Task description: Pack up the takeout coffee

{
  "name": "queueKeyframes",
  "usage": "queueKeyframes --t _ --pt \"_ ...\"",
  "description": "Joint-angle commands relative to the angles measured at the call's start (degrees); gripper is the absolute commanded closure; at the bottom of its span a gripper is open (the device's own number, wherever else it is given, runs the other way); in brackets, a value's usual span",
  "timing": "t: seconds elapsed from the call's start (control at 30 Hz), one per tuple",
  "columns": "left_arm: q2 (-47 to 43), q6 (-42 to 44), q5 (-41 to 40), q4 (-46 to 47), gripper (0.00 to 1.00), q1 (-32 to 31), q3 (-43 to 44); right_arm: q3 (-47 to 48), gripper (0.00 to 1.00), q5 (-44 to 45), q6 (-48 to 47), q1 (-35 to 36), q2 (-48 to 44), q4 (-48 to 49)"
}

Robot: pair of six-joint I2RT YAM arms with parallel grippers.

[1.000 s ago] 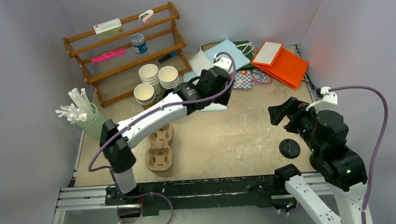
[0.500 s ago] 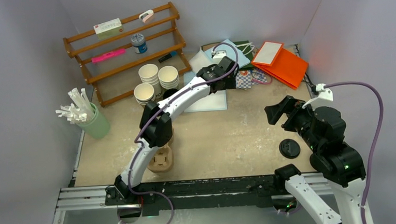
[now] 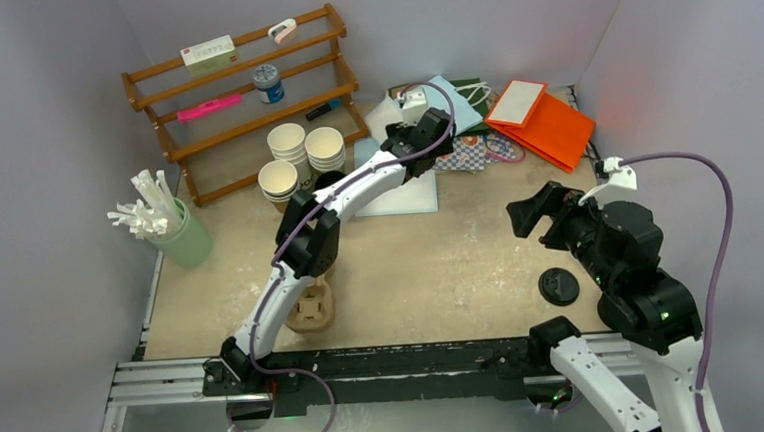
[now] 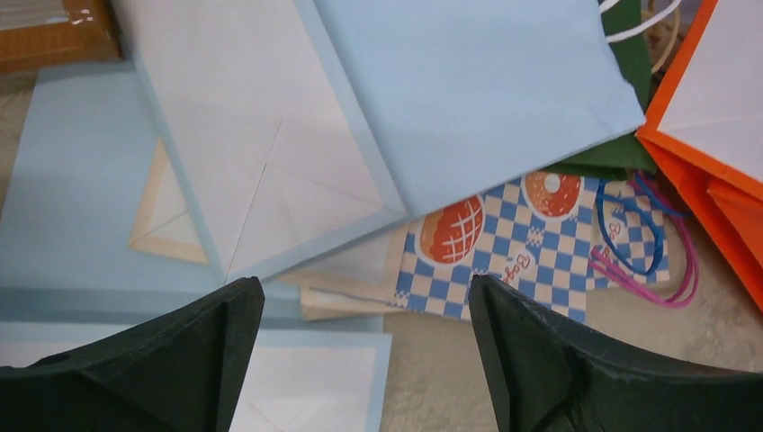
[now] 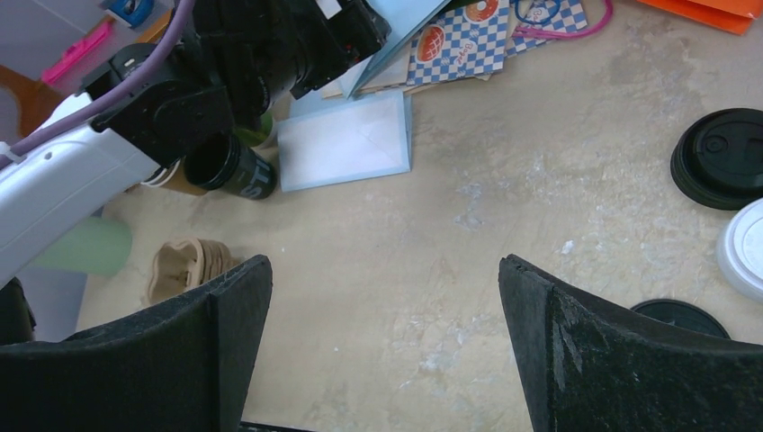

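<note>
Plainly two grippers (image 4: 362, 286) (image 5: 385, 265) gape; three white cup stacks (image 3: 286, 142) (image 3: 325, 147) (image 3: 279, 180) stand.

I am working in a lab mock-up of a café counter. Plain grey panels (image 3: 43, 147) are boxing in a beige tabletop (image 3: 441, 262), and an aluminium rail (image 3: 167, 374) is running along its near edge. Stacked paper cups (image 3: 304, 146), straws (image 3: 147, 210), a cardboard drink carrier (image 3: 309, 311) and paper bags (image 3: 542, 116) are standing in for the café stock.

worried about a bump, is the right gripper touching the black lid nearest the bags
Apart. The right wrist view shows bare table between the open right gripper and the black lid.
</note>
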Motion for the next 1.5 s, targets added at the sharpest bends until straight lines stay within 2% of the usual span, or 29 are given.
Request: queueKeyframes --t 0.0,0.13,0.5,0.53,0.63,0.7,0.9,1.03,1.23,1.47 --pt "2.46 5.46 -3.45 12.58 0.10 0.49 0.20 -0.38 0.03 -0.39 -1.82 0.65 0.71 2.36" --pt "4.78 8.46 -4.65 17.20 0.09 0.66 0.95 -0.42 0.04 0.43 -2.57 1.17 0.79 2.38" --pt "10.21 12.39 -7.44 18.40 0.12 1.99 4.64 -1.16 0.04 1.33 -3.63 2.68 1.41 3.31" --pt "9.91 13.17 -8.41 18.05 0.19 1.95 4.36 -1.29 0.04 1.31 -3.55 2.78 1.49 3.46" --pt "7.89 13.09 -11.60 16.53 0.52 2.08 2.94 -1.60 0.04 1.11 -3.42 2.79 1.50 3.86" --pt "5.68 13.15 -12.80 17.19 0.69 2.17 0.51 -1.96 0.04 1.05 -3.24 2.78 1.28 4.01" --pt "0.18 13.35 -14.10 17.88 1.00 2.13 -3.40 -2.83 0.04 0.25 -2.64 2.83 1.09 4.70" --pt "-3.63 12.97 -11.18 17.35 1.00 1.99 -3.93 -3.17 0.04 -0.02 -2.47 2.83 1.07 5.11" --pt "-11.44 7.83 -7.35 14.96 1.00 1.81 -8.86 -3.02 0.04 0.28 -2.18 2.81 1.63 4.81" --pt "-21.98 -0.11 0.04 10.58 1.00 1.80 -17.09 -4.83 0.04 -5.22 2.45 2.80 8.88 4.33"
